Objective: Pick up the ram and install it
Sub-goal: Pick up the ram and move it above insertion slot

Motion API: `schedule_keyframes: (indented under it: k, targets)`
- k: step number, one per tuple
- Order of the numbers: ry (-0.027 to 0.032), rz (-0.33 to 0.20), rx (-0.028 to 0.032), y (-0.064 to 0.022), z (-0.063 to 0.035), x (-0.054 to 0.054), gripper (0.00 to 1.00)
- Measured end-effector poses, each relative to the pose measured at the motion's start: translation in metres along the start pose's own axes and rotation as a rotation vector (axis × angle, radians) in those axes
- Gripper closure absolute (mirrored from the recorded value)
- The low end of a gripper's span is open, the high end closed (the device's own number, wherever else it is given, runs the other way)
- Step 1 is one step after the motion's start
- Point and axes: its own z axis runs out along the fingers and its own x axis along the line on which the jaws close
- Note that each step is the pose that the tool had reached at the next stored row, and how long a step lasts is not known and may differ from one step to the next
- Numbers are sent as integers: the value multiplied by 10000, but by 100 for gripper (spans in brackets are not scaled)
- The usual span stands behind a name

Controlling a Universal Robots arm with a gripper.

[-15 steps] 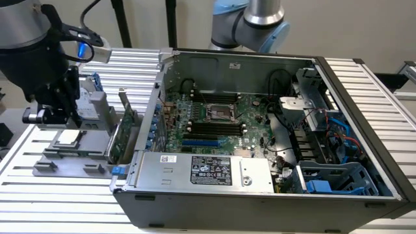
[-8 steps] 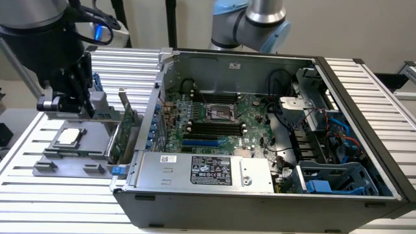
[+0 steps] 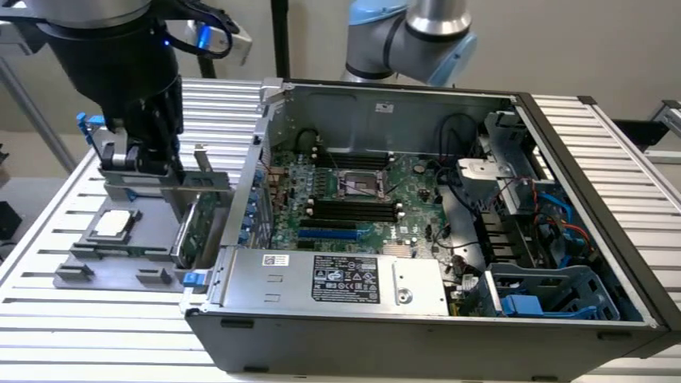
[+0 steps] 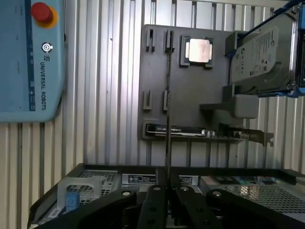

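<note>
Gripper (image 4: 167,193) was clamped nearly shut on the ram (image 4: 168,119), which showed edge-on as a thin dark line between the fingers. It hung over the grey tray (image 4: 190,105), beside the open computer case (image 3: 319,335). Farther along the tray sat a silver chip (image 4: 198,50) and a hard drive (image 4: 259,55).
</note>
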Motion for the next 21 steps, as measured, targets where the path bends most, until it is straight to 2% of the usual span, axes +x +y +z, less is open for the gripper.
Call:
schedule_keyframes:
  k: [17,21]
  targets:
    - [-68,-3,1,-771,-50,14,100]
    - [-111,-4,2,-954,-56,17,100]
